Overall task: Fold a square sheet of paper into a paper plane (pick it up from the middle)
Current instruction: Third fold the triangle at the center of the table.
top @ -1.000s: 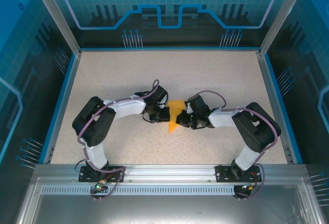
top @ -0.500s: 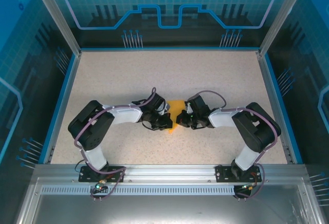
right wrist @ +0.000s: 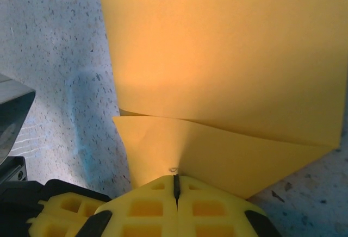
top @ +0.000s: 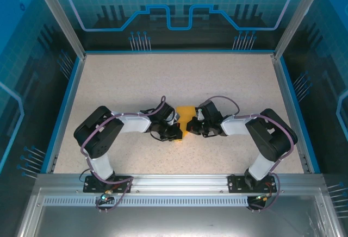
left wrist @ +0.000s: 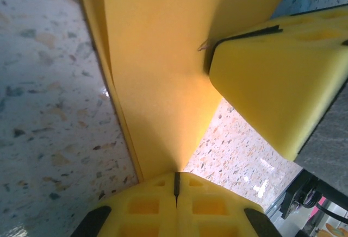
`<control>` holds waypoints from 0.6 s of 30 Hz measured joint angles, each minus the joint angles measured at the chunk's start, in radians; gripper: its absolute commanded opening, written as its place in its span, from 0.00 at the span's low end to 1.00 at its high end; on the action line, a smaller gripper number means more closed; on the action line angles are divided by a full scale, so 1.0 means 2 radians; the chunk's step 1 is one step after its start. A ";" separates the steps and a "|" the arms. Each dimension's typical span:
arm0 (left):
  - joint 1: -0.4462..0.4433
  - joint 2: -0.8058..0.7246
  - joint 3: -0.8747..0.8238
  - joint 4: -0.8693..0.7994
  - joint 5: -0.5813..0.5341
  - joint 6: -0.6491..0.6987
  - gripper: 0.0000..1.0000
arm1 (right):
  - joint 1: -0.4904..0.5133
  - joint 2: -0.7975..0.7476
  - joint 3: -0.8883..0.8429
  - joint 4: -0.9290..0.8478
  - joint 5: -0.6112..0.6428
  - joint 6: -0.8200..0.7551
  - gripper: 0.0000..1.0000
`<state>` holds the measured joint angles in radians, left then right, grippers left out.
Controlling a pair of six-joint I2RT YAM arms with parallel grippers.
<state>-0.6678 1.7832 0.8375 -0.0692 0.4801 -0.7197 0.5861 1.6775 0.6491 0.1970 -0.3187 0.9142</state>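
Both the left pincer [left wrist: 175, 179] and right pincer [right wrist: 175, 184] pinch one folded sheet [right wrist: 217, 57].

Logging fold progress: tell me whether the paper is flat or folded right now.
Folded. The paper shows overlapping layers meeting at a crease; the left gripper and right gripper are each shut on it.

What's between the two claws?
In the top view, a partly folded orange-yellow paper sheet; the left claw and right claw each pinch it.

Two arms [top: 133, 122], black joints [top: 272, 133], white shells [top: 239, 123], purple cables [top: 222, 97], yellow grid-moulded fingers [left wrist: 147, 210]
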 measured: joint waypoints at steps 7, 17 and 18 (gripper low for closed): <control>0.000 -0.002 -0.009 0.016 0.000 0.000 0.00 | 0.025 -0.008 -0.013 0.019 -0.002 -0.010 0.00; 0.000 -0.004 -0.015 0.025 0.000 -0.002 0.00 | 0.020 -0.008 -0.016 0.010 -0.002 -0.015 0.00; 0.000 -0.004 -0.015 0.025 -0.001 -0.003 0.00 | 0.016 -0.008 -0.016 0.008 -0.002 -0.017 0.00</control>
<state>-0.6678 1.7748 0.8066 -0.0185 0.4786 -0.7254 0.6174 1.6615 0.6170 0.2127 -0.3237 0.8803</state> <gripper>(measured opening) 0.041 0.043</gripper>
